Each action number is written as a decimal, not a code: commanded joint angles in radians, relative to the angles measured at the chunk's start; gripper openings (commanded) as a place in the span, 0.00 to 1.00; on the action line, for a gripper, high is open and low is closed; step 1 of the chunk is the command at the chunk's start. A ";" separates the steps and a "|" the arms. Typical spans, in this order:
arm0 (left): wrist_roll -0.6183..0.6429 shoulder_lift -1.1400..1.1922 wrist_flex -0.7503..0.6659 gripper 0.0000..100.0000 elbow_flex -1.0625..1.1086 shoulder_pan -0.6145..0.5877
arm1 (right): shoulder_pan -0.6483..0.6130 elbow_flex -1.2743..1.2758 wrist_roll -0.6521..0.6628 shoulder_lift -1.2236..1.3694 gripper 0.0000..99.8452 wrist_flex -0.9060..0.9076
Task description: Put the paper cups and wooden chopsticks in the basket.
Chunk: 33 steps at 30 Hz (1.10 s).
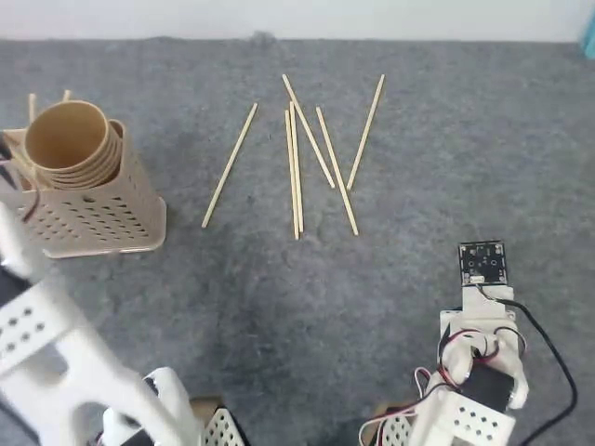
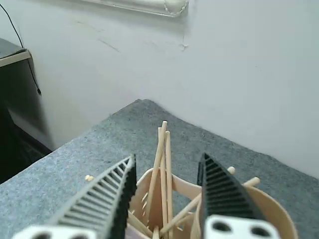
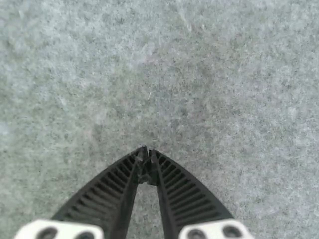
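A beige perforated basket [image 1: 93, 218] stands at the table's left, holding stacked paper cups [image 1: 70, 139] and a few wooden chopsticks [image 1: 33, 100]. Several more chopsticks [image 1: 297, 167] lie loose on the grey carpet at the middle back, with one [image 1: 230, 165] apart to their left. My left gripper [image 2: 168, 158] is open just above the basket, with the upright chopsticks [image 2: 164, 169] and a cup rim [image 2: 271, 209] below its jaws and nothing held. My right gripper [image 3: 146, 152] is shut and empty over bare carpet near the front right.
The left arm [image 1: 37, 334] rises from the front left toward the basket. The right arm [image 1: 479, 372] sits folded at the front right. Grey carpet [image 1: 279, 307] lies open between the arms and the loose chopsticks. A pale wall [image 2: 224, 74] stands behind the table.
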 commanded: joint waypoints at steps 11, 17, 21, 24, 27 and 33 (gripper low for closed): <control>0.003 0.279 0.623 0.20 -0.549 0.503 | 0.012 -0.008 0.015 -0.016 0.01 0.008; -0.081 0.534 0.649 0.20 -0.579 0.614 | 0.005 -0.008 0.015 -0.016 0.01 0.005; -0.172 0.643 0.629 0.20 -0.579 0.690 | 0.005 -0.008 0.015 -0.016 0.01 0.004; -0.163 0.750 0.537 0.20 -0.561 0.700 | 0.005 -0.008 0.015 -0.016 0.01 0.004; -0.163 0.876 0.451 0.20 -0.550 0.701 | 0.005 -0.008 0.015 -0.016 0.01 0.004; -0.167 1.069 0.344 0.20 -0.552 0.698 | 0.005 -0.008 0.015 -0.016 0.01 0.002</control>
